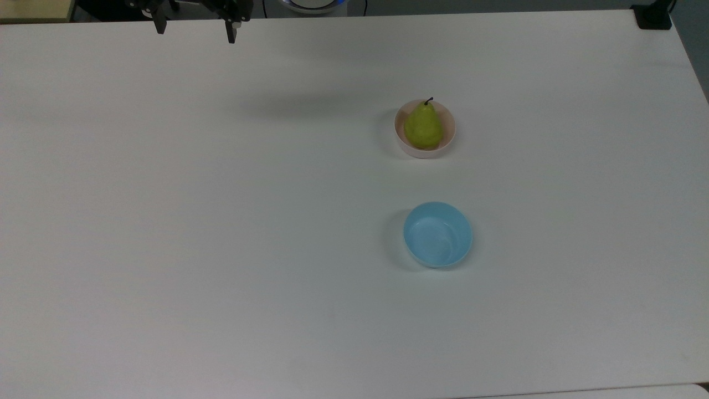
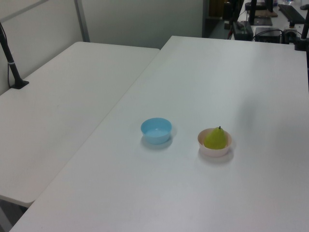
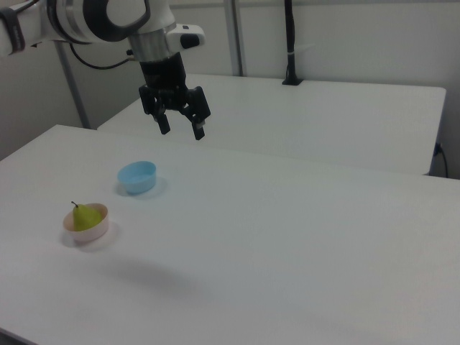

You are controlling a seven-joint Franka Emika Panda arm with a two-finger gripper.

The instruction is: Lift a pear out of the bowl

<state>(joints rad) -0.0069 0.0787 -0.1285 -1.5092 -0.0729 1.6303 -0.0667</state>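
White tables (image 1: 221, 221) fill the room, joined side by side. Above the near one hangs the gripper (image 3: 182, 128), fingers spread apart and empty, well away from the fruit. Farther out, the pear (image 1: 423, 127) sits stem-up in the pink bowl (image 1: 448, 141), with a blue bowl (image 1: 438, 234) near it. It looks firm, smooth and rounded, so probably slippery; the wide belly seems the safest hold. No writing is readable.

Yellow-green pear (image 1: 423, 128) upright in pale pink bowl (image 1: 451, 134), dark stem up, bowl on white table
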